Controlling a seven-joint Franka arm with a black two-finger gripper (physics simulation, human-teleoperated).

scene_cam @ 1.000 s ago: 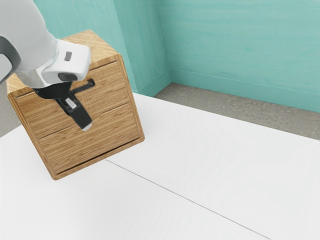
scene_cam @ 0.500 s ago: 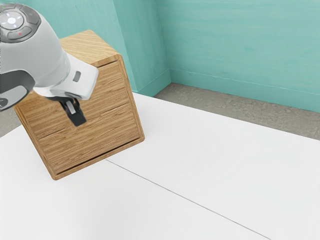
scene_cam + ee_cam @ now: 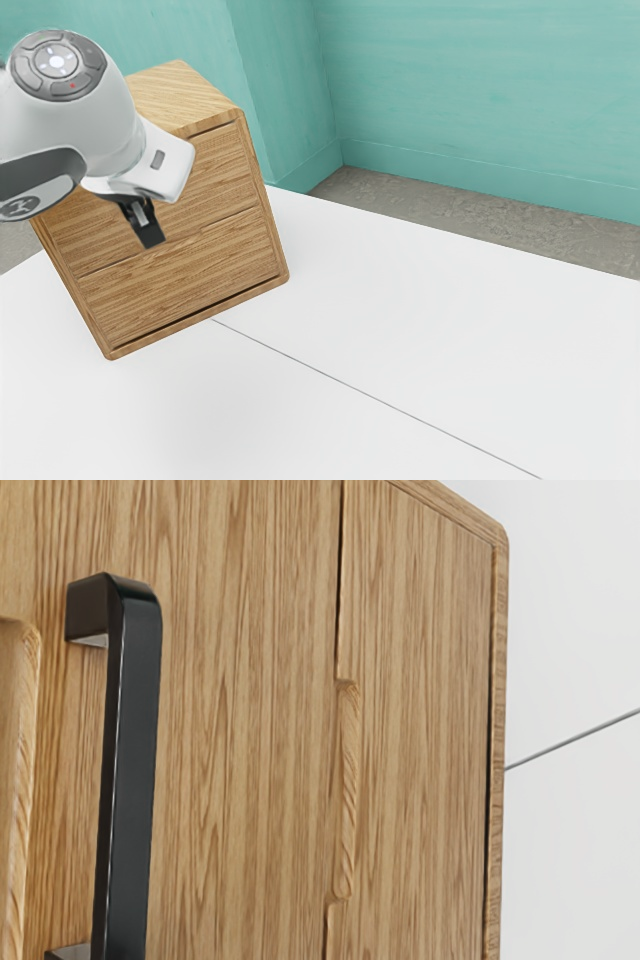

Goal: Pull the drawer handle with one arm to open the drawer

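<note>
gripper (image 3: 146,224) moved closer to drawer (image 3: 215,172), handle (image 3: 125,770) near

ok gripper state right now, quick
Gripper: cannot tell whether open or closed; it is up against the upper drawer front, not visibly holding anything.

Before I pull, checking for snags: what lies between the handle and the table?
Bare wood, in the wrist view: from the handle, drawer front, a seam, a second front, then the cabinet's rim and the table.
</note>
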